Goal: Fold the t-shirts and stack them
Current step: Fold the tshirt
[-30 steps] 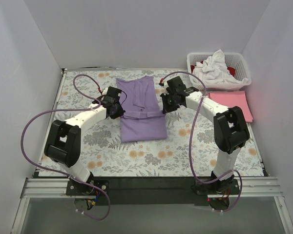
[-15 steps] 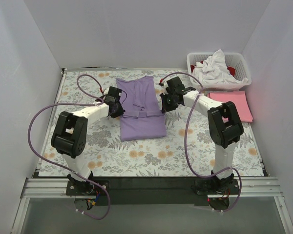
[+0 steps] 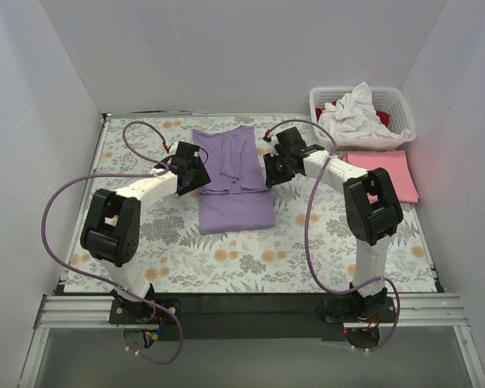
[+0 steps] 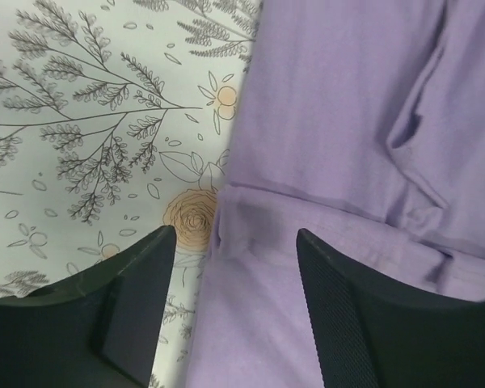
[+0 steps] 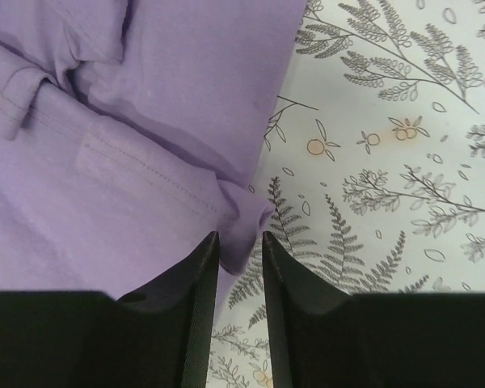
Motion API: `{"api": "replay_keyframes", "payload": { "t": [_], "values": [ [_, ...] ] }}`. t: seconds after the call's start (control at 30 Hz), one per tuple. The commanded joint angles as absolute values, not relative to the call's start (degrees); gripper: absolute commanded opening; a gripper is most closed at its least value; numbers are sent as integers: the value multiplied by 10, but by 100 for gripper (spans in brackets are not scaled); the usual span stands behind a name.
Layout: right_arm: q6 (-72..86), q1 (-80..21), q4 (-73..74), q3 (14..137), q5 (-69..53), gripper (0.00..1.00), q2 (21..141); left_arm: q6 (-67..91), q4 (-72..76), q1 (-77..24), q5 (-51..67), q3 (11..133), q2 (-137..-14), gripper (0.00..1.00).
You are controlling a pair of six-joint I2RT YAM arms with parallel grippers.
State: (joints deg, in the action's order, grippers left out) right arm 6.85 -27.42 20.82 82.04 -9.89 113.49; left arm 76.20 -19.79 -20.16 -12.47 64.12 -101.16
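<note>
On the floral cloth (image 3: 250, 259), just toward twelve o'clock from the table's middle: lavender t-shirt (image 3: 233, 179), flat, folded into a long panel, lower part doubled over with a crosswise fold line at mid-length.

At the shirt's nine o'clock edge: left gripper (image 3: 196, 174), low over that fold line. Seen from the left wrist, left gripper (image 4: 234, 242) spread wide, one finger over the bare floral print, the other over the purple fabric, the shirt's edge (image 4: 226, 194) between them, nothing gripped.

At the shirt's three o'clock edge: right gripper (image 3: 271, 171), also low at the fold line. Seen from the right wrist, right gripper (image 5: 238, 242) parted by only a narrow gap, a small bunched corner of the lavender hem (image 5: 244, 218) lying at the mouth of that gap; impossible to tell whether touching the pads, no clamping visible.

At the table's two o'clock corner: white lattice basket (image 3: 398, 109), with a crumpled white t-shirt (image 3: 354, 113) heaped above the rim and a bit of red t-shirt (image 3: 382, 118) beneath. Just toward six o'clock from the basket: pink t-shirt (image 3: 381, 175), folded flat, well apart from the lavender one.
</note>
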Motion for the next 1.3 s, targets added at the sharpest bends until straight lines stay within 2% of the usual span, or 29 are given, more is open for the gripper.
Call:
{"api": "replay_keyframes", "payload": {
  "t": [0.0,0.17,0.3,0.33,0.37,0.43,0.77,1.03,1.27],
  "values": [
    [66,-286,186,816,-72,35,1063,768,-213,-219,-159,641,-926,61],
    [77,-324,149,767,-40,32,1009,812,-234,-296,-199,599,-857,62],
    [91,-352,107,727,-51,23,998,843,-229,-353,-196,558,-855,50],
    [93,-361,93,716,-58,20,1004,853,-227,-369,-196,549,-865,42],
    [95,-366,87,712,-66,18,1007,860,-227,-374,-197,541,-869,39],
    [100,-374,75,705,-66,17,1017,869,-218,-381,-200,520,-879,36],
    [119,-383,5,722,-106,15,1112,885,-190,-399,-202,481,-915,35],
    [110,-367,-24,822,-65,16,1196,889,-189,-404,-185,454,-897,35],
    [133,-335,-33,928,-114,18,1244,896,-208,-407,-178,416,-845,36]
  ]
}}
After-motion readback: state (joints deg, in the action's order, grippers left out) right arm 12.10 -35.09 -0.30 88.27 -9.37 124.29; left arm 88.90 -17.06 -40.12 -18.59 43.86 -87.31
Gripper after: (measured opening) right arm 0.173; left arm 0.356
